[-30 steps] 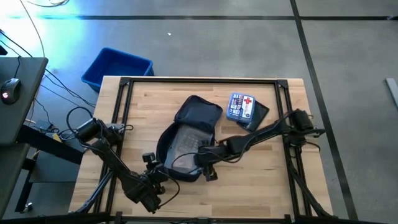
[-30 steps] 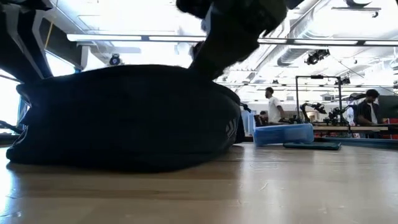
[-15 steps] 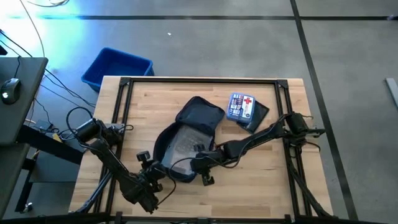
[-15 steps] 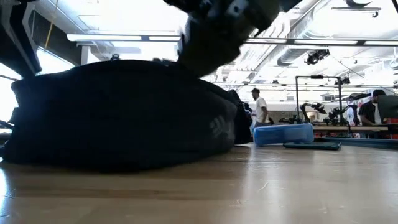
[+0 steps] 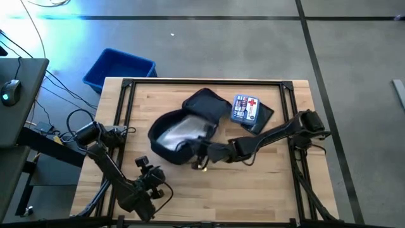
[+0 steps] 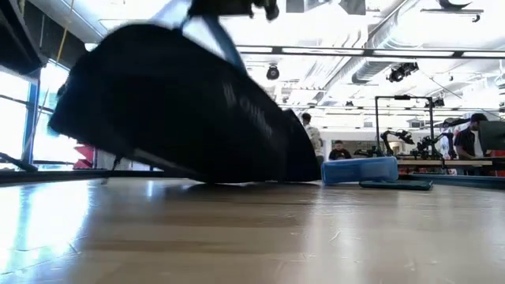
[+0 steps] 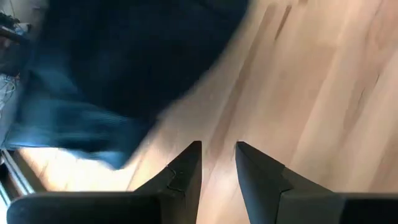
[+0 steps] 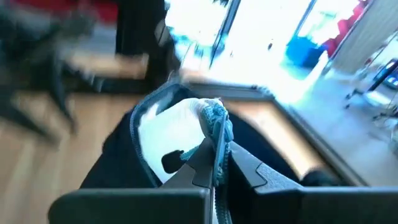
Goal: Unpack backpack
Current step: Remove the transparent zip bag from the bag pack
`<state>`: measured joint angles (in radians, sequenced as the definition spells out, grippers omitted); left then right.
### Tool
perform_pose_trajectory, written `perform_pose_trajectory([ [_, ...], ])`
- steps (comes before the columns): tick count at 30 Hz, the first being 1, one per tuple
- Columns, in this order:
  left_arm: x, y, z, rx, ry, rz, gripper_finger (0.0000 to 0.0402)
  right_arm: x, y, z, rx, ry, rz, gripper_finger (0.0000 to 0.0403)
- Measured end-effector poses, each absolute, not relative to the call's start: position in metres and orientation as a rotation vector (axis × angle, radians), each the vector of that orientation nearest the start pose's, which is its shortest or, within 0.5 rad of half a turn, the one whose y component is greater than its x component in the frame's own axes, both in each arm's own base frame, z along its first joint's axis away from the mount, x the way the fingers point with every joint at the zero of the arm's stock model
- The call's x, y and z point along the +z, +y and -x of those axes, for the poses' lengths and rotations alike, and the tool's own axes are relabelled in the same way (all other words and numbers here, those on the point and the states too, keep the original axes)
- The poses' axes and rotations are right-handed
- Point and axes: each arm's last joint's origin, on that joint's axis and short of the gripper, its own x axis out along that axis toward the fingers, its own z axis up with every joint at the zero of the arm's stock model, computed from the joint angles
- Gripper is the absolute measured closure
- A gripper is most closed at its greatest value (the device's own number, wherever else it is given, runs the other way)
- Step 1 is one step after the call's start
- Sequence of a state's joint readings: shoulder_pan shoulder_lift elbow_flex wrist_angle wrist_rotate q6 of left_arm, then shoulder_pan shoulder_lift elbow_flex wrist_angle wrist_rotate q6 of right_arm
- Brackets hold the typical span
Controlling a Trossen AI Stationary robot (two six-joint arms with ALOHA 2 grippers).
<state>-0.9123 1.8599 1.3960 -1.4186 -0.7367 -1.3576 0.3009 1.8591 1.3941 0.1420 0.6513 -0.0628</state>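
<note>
The dark navy backpack (image 5: 180, 126) lies open at mid-table, with a pale bundle (image 8: 180, 124) showing in its mouth. In the low view the backpack (image 6: 181, 110) tilts: its near end is raised and its far end rests on the table. My right gripper (image 5: 201, 157) is shut on the backpack's near rim. My left gripper (image 5: 148, 168) stands open near the table's front left, clear of the backpack (image 7: 106, 68), with nothing between its fingers (image 7: 186, 165). My right gripper pinches the zip-edged rim (image 8: 219, 134) of the backpack's opening between its two fingers. It comes from the table's right and near side. The held near end is lifted clear, and the far end stays on the table.
A small blue first-aid kit (image 5: 245, 108) lies on a dark flat thing (image 5: 262, 118) at the far right of the table. A blue plastic bin (image 5: 119, 68) stands on the floor past the far left corner. Bare wood lies near and right. People show far behind.
My right gripper has shut on the backpack's near rim and gone up and toward the far edge. The backpack's near end has lifted off the table and the bag has tipped and shifted far-left, its far end staying down. My left gripper has barely moved.
</note>
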Motion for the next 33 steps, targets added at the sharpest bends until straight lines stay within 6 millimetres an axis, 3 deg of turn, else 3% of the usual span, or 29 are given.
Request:
perform_pose_trajectory([
  [7, 0.215, -0.243, -0.225, 0.556, 0.825, -0.197, 0.0323, 0.312, 0.098, -0.401, -0.409, 0.160, 0.189, 0.0402],
  [11, 0.208, -0.242, -0.238, 0.516, 0.788, -0.192, 0.0323, 0.314, 0.097, -0.400, -0.395, 0.160, 0.184, 0.0402],
  [16, 0.211, -0.253, -0.247, 0.337, 0.870, -0.264, 0.0323, 0.299, 0.098, -0.398, -0.354, 0.286, 0.170, 0.0403],
  [19, 0.225, -0.272, -0.239, 0.268, 0.783, -0.340, 0.0323, 0.276, 0.096, -0.393, -0.353, 0.410, 0.165, 0.0403],
  [22, 0.235, -0.281, -0.229, 0.313, 0.643, -0.404, 0.0325, 0.255, 0.095, -0.387, -0.318, 0.483, 0.133, 0.0403],
  [27, 0.231, -0.277, -0.225, 0.400, 0.539, -0.414, 0.0327, 0.231, 0.098, -0.378, -0.284, 0.536, 0.094, 0.0403],
  [33, 0.209, -0.255, -0.233, 0.467, 0.580, -0.452, 0.0314, 0.229, 0.102, -0.377, -0.272, 0.518, 0.088, 0.0403],
])
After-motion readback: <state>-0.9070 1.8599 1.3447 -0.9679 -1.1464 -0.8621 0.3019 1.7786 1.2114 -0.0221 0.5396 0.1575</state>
